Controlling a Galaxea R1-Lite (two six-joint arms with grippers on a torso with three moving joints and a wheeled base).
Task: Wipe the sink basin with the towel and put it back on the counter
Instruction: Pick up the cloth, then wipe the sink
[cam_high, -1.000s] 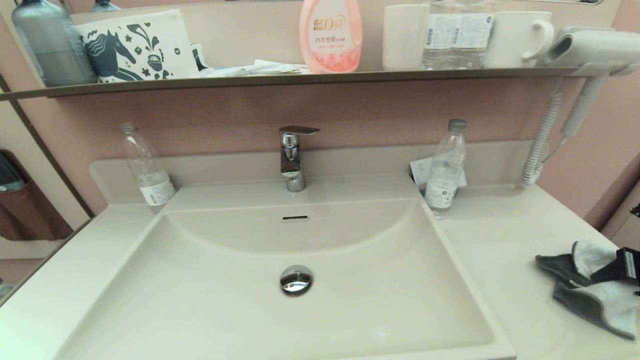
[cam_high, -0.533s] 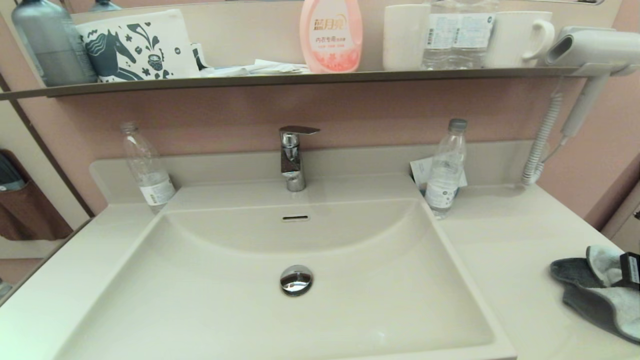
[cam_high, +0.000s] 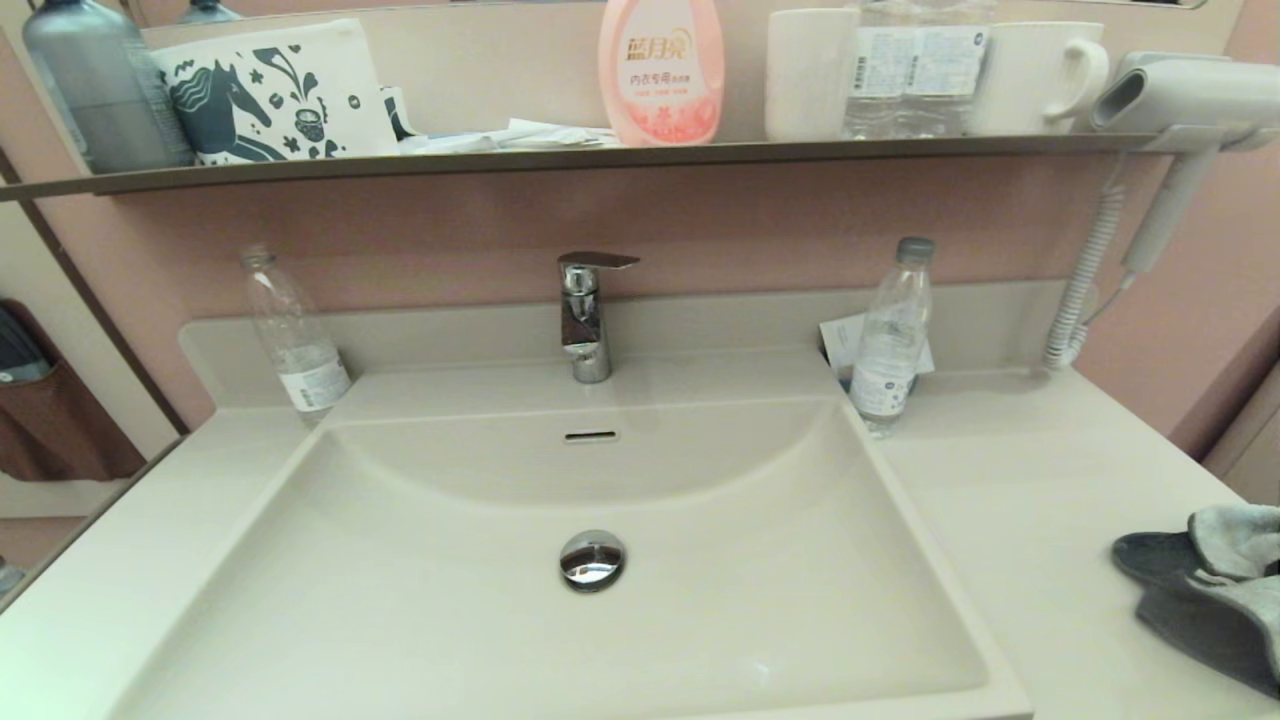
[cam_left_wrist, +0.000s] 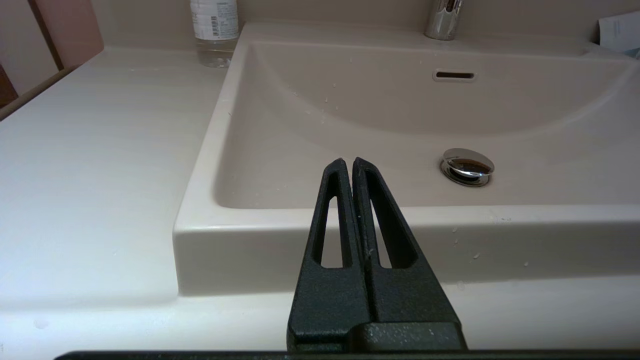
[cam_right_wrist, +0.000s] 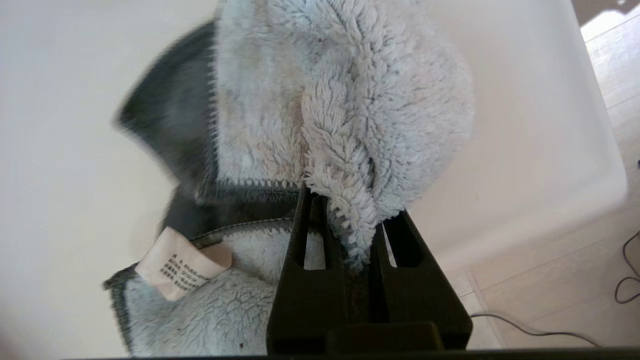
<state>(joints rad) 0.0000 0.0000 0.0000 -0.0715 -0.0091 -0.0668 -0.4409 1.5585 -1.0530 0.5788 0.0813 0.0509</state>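
The right gripper pinches a fold of the towel, right of the basin; soft, light, it likely drapes.

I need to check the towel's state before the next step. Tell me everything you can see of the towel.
The towel is a small fluffy cloth, pale blue-white on one face and dark grey on the other, with grey stitched edging and a small white printed tag. It is crumpled and folded over itself at the counter's right edge, partly cut off in the head view. The right gripper is clamped on a bunched fold of it.
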